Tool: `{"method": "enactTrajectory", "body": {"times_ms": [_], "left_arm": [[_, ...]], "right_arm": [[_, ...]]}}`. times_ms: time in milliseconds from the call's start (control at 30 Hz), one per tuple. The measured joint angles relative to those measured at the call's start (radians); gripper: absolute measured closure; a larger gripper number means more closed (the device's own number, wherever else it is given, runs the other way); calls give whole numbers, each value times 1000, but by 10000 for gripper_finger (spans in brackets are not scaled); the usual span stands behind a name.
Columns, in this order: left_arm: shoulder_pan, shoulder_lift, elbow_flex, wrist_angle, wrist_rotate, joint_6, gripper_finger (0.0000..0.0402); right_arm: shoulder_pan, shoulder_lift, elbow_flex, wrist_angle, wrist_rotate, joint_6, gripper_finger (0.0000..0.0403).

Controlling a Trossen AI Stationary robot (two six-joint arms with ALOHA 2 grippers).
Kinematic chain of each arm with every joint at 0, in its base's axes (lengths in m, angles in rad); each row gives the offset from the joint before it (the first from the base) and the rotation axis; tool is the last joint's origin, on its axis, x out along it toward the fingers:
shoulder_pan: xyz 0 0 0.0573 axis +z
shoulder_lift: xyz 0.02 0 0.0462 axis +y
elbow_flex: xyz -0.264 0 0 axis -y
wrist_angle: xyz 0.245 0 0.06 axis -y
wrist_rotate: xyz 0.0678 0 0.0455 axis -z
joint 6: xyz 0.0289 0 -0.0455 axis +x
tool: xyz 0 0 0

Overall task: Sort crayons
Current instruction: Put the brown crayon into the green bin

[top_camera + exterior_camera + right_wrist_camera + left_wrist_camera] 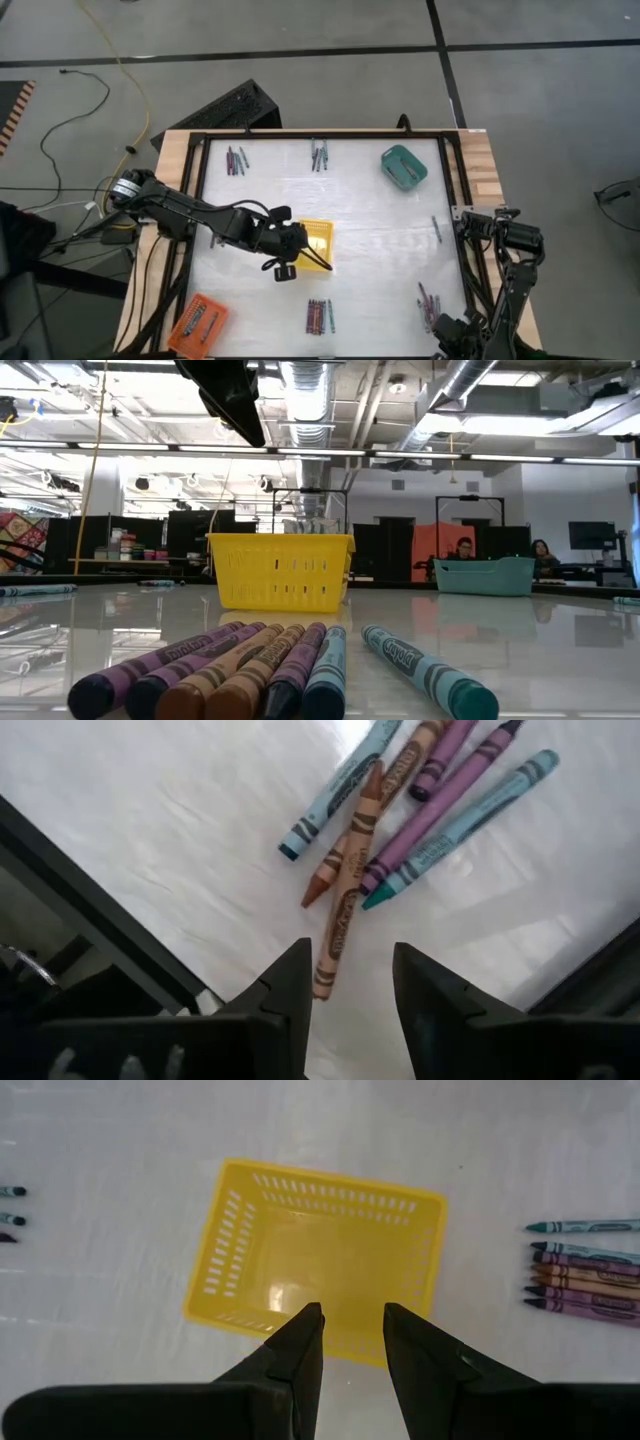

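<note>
Fig. Overhead view: white tabletop [380, 215] in a black frame w/ wooden border. Left gripper [287, 262] sits at centre of frame, just below-left of the yellow slotted plastic basket [316, 240]; wrist view shows its two dark fingers [300, 1345] parted, nothing betw. them, tips over the basket's near rim. Right gripper [347, 982] is at lower right of overhead frame; fingers apart, empty, poised above a loose cluster of crayons [400, 810] (brown, purple, blue-grey paper-wrapped wax sticks), not touching them.

Crayon groups lie scattered: two at upper centre-left and upper centre of overhead frame, one row at bottom centre [319, 316], one at lower right, plus a single stick at mid-right. Teal plastic basket [404, 166] stands upper right; orange slotted plastic basket [197, 322] lower left, on the white tabletop.

Table-level view: bottom-centre row fills the foreground; yellow basket behind it, teal one farther right. Two people are seated in the room's background.
</note>
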Motion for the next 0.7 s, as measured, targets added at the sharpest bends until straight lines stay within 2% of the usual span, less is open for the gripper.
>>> {"method": "enactTrajectory", "body": {"times_ms": [433,700], "left_arm": [[0,0,0,0,1,4,303],[0,0,0,0,1,12,303]], "right_arm": [[-12,0,-64,81,-9,-3,272],[-24,-4,-106,185,-12,-30,308]]}}
